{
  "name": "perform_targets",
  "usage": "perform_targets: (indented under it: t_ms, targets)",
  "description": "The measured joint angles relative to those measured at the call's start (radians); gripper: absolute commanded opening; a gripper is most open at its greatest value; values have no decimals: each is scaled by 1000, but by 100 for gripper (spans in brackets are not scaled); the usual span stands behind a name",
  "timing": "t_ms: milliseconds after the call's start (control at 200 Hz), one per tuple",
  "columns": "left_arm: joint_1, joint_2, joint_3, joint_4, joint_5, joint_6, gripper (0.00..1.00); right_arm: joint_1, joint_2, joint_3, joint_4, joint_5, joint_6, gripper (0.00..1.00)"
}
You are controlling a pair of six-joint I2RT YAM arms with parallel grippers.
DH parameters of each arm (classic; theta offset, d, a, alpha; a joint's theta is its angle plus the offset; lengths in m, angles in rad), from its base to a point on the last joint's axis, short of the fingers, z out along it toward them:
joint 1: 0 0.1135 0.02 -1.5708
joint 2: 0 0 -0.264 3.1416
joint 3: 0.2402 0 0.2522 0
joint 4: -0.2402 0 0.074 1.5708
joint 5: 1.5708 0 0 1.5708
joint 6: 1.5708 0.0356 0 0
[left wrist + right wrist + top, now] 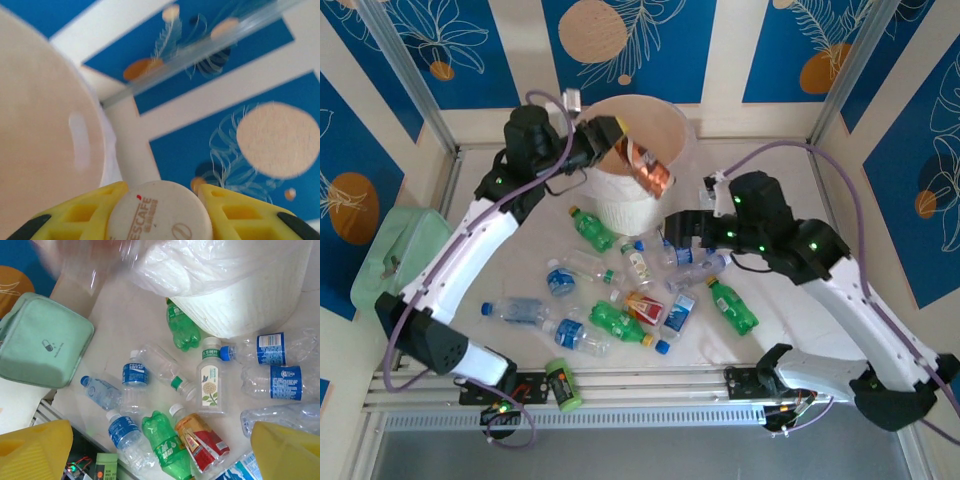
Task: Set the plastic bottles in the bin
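White tabletop (530, 265) below blue leaf-print walls (650, 40), strewn w/ many loose plastic bottles (620, 322) lying just in front of ribbed white bin (620, 205). Up over bin's open top: L gripper (618, 143) clamped on tilted red-brown-labelled bottle (648, 168), its white cap pinched betw. yellow fingers (80, 215). High over the pile nr bin: R gripper (160, 445), jaws wide apart, holding nothing.

Bottles (620, 325) strewn beside bin (638, 208), brown-labelled bottle (648, 170) — tilted — above
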Motion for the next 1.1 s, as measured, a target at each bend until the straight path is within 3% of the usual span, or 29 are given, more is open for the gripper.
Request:
perform_targets:
  t_ms: [175,415,575,760,1100]
  targets:
    - [37,209,181,9,-125,-9,27,1,-29,-100,-7,-33,41,92]
    - [49,423,340,-86,-183,21,28,1,-47,-220,-15,-40,93,92]
    - [49,436,343,-160,-208,51,47,0,-56,-222,-17,-40,97,92]
    - [49,435,352,-204,-234,93,78,-5,-40,-221,-14,-40,96,92]
    - [47,325,319,-251,-283,134,85,-6,28,-174,-13,-39,88,92]
